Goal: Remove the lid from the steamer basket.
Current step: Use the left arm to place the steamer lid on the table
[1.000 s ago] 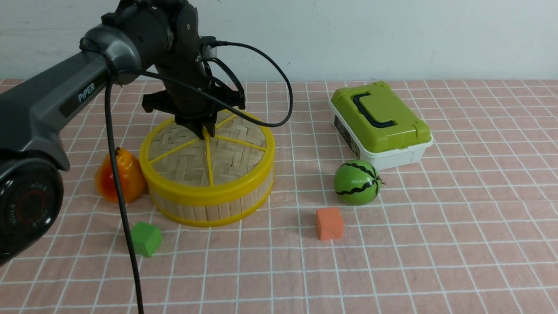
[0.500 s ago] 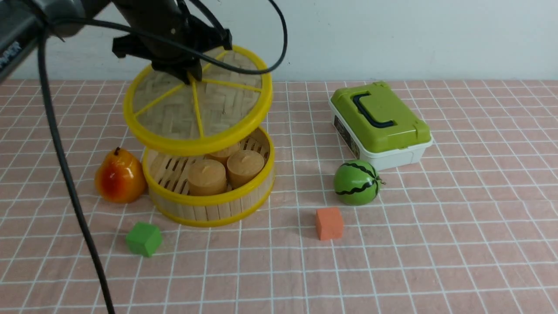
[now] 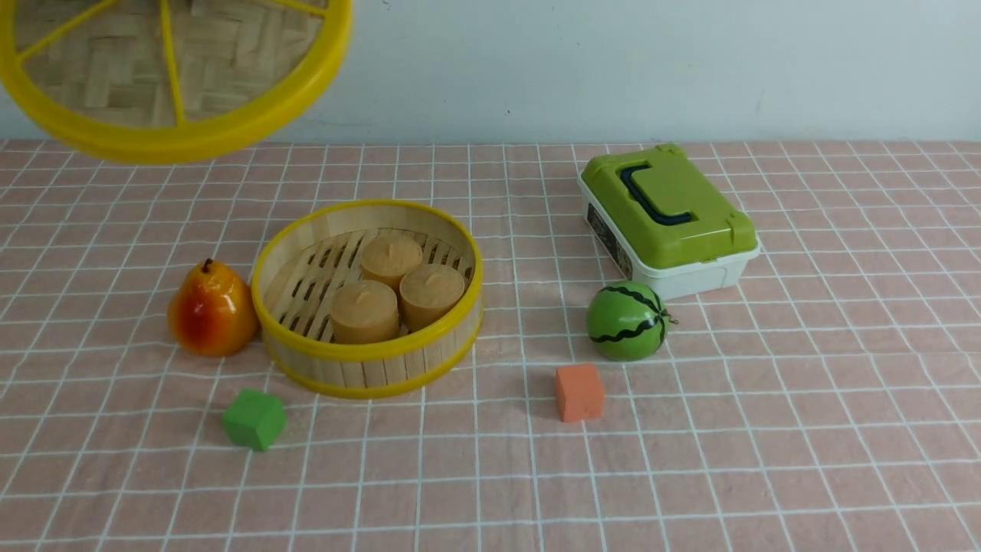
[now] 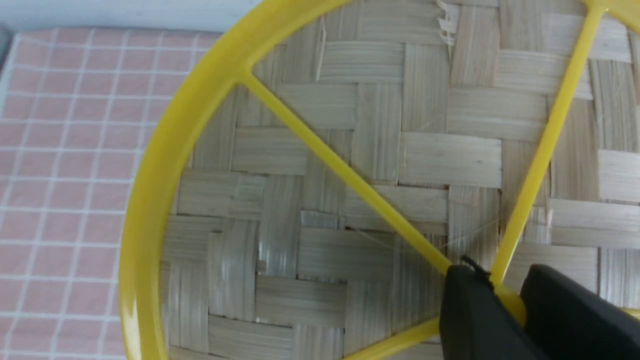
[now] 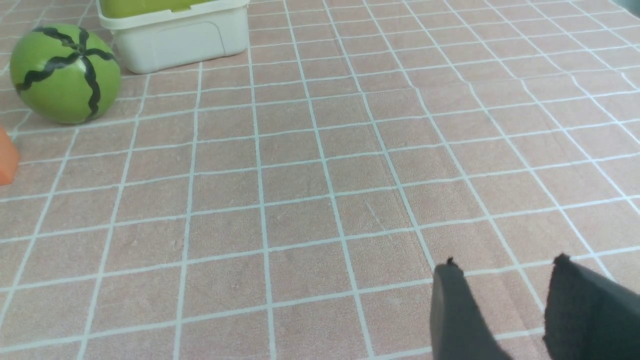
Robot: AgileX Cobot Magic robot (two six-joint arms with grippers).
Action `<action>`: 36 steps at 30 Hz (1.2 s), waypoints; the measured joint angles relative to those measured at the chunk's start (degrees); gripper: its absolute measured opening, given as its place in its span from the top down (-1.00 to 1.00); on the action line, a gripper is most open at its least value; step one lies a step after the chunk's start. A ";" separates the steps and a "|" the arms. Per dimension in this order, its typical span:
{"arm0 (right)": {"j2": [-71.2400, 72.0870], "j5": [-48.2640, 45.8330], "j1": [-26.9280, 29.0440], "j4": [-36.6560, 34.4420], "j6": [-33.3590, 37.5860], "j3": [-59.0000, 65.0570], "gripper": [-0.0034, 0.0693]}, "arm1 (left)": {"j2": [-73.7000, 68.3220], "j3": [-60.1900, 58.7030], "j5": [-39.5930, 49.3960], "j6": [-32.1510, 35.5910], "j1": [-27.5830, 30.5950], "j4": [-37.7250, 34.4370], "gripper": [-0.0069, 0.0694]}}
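The lid [image 3: 138,69], a woven bamboo disc with a yellow rim and spokes, hangs high at the top left of the front view, well above the table. It fills the left wrist view [image 4: 375,165]. My left gripper [image 4: 505,295] is shut on the lid's yellow centre knob; it is out of the front view. The steamer basket [image 3: 368,356] stands uncovered on the table with three tan cylinders [image 3: 387,287] on its slatted floor. My right gripper [image 5: 505,265] is open and empty, low over bare tablecloth.
A pear [image 3: 211,310] sits just left of the basket, a green cube [image 3: 254,418] in front of it. An orange cube [image 3: 579,392] and a toy watermelon [image 3: 627,320] lie to the right. A white box with a green lid [image 3: 667,218] stands behind them.
My left gripper has lifted the lid off the basket and carried it up and to the left. The arm has left the front view. The basket's contents now show.
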State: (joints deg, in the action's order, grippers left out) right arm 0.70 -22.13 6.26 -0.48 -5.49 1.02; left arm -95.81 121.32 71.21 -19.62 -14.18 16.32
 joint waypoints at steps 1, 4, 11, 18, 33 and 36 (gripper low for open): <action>0.00 0.00 0.00 0.00 0.00 0.00 0.25 | 1.14 -1.27 -0.07 0.12 1.24 -0.21 0.54; 0.00 0.00 0.00 0.00 0.00 0.00 0.24 | 4.99 -7.36 -1.82 0.12 5.72 -1.10 0.54; 0.00 0.00 0.00 0.00 0.00 0.00 0.24 | 12.34 -28.13 -12.71 -1.56 19.66 -3.30 0.54; 0.00 0.00 0.00 0.00 0.00 0.00 0.24 | 10.37 -44.72 -22.08 -7.55 27.71 -2.69 0.54; 0.00 0.00 0.00 0.00 0.00 0.00 0.24 | -5.88 -51.15 -38.30 -14.52 27.87 0.40 0.54; 0.00 0.00 0.00 0.00 0.00 0.00 0.24 | -7.25 -51.15 -39.54 -14.52 27.87 -0.41 0.54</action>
State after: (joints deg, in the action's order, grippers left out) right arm 0.70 -22.13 6.26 -0.48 -5.49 1.02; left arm -103.06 70.16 31.67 -34.14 13.69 15.91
